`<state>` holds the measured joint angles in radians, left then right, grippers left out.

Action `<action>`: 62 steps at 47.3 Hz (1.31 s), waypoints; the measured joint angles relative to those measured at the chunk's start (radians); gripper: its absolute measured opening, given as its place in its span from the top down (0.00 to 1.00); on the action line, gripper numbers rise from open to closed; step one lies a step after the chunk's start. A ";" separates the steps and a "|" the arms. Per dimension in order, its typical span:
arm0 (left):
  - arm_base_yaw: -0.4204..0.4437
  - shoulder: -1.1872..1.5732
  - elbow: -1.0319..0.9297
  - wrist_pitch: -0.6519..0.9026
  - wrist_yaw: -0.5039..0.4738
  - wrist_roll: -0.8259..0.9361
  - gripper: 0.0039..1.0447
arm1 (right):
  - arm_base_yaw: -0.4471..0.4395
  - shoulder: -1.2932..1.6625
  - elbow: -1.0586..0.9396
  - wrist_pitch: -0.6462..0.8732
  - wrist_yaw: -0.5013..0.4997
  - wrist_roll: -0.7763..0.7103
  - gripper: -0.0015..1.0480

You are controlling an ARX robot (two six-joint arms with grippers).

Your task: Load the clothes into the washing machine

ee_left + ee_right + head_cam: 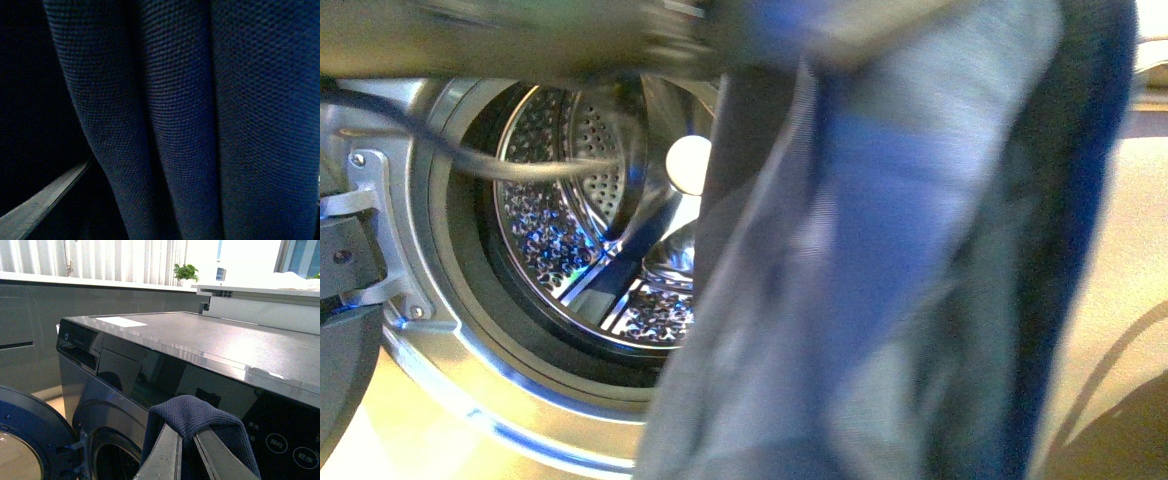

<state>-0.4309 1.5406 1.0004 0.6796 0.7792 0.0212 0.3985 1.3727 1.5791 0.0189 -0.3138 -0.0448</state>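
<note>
The clothes [880,280], a dark navy knit garment, hang in long folds close in front of the camera and cover the right half of the washing machine's open porthole. The perforated steel drum [570,230] shows inside the silver rim [430,330]. In the right wrist view my right gripper [186,436] is shut on a fold of the clothes [192,415], held up level with the washing machine's dark control panel [150,375]. The left wrist view is filled by the clothes [200,125]; an edge of my left gripper's finger shows at the lower left.
The washer's door [30,435] stands open to one side, with its hinge [360,200] at the porthole's left. A grey cable [470,155] crosses the opening. A blurred dark arm [520,40] spans the top. A grey edge [40,202] shows beside the fabric.
</note>
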 joint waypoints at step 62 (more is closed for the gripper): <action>-0.169 0.047 0.050 0.047 -0.669 -0.034 0.94 | -0.002 0.000 0.003 0.003 0.002 0.000 0.72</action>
<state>-0.5999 1.5875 1.0500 0.7261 0.1101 -0.0128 0.3969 1.3724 1.5822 0.0219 -0.3122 -0.0448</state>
